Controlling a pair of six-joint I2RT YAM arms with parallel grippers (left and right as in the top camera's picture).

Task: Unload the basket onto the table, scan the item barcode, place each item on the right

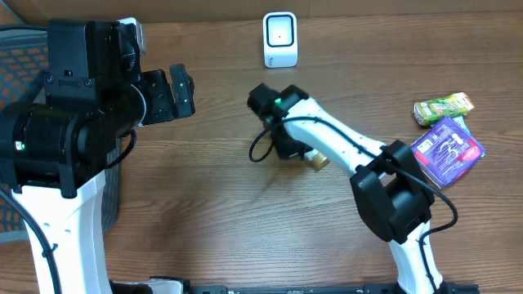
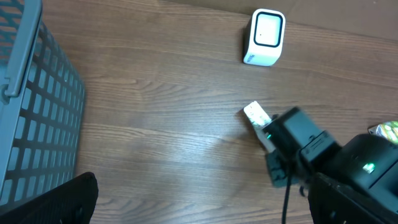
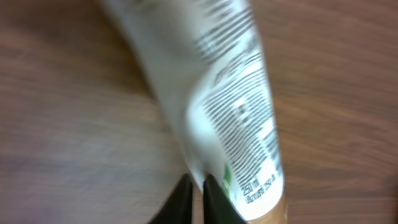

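The item is a white tube (image 3: 236, 99) with fine print and a tan cap (image 1: 317, 160). My right gripper (image 3: 198, 194) is shut, its two dark fingers pinching the tube's edge near the cap end. In the overhead view that gripper (image 1: 282, 122) hangs mid-table, just in front of the white barcode scanner (image 1: 279, 39). The left wrist view shows the tube's flat end (image 2: 256, 113) sticking out toward the scanner (image 2: 265, 36). My left gripper (image 1: 184, 91) is open and empty at the left; its wide-apart fingers (image 2: 62, 199) frame bare wood.
A grey mesh basket (image 2: 31, 124) stands at the left edge. A green packet (image 1: 442, 108) and a purple packet (image 1: 447, 149) lie at the right, beside the right arm's base.
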